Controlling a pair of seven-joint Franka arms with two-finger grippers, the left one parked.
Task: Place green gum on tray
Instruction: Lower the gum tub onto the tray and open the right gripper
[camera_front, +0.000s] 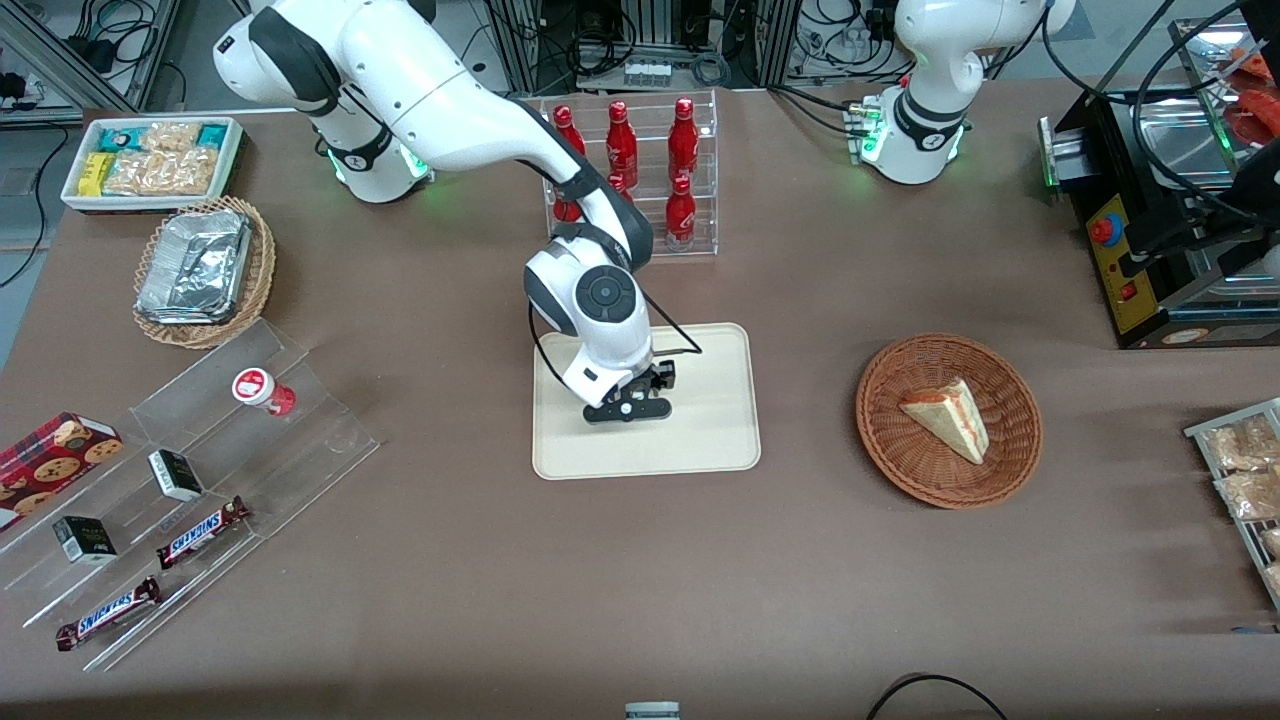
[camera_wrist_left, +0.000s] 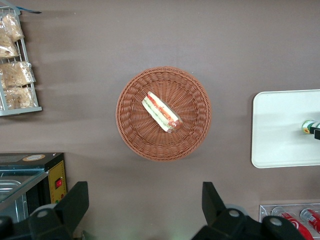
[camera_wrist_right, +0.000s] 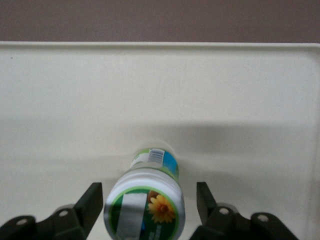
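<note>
The tool (camera_wrist_right: 145, 202) hangs low over the large flat cream-beige tray (camera_front: 720, 440) with rounded corners and a raised rim, roughly at the tray's middle. Its fingers (camera_wrist_right: 90, 205) stand apart, one on each side of the small white cylindrical gum bottle (camera_wrist_right: 146, 200) with the green-and-white lid — not pressing on it, with a visible gap at both sides. The bottle stands on the tray floor, apparently upright and released.

Handling judgement: the bottle is likely light and rigid, with a smooth plastic wall that may slip under a weak grip. Being narrow and tall, it could tip if a finger brushes it. Take hold, if needed, across the cylindrical body just below the lid — not on the lid rim.
</note>
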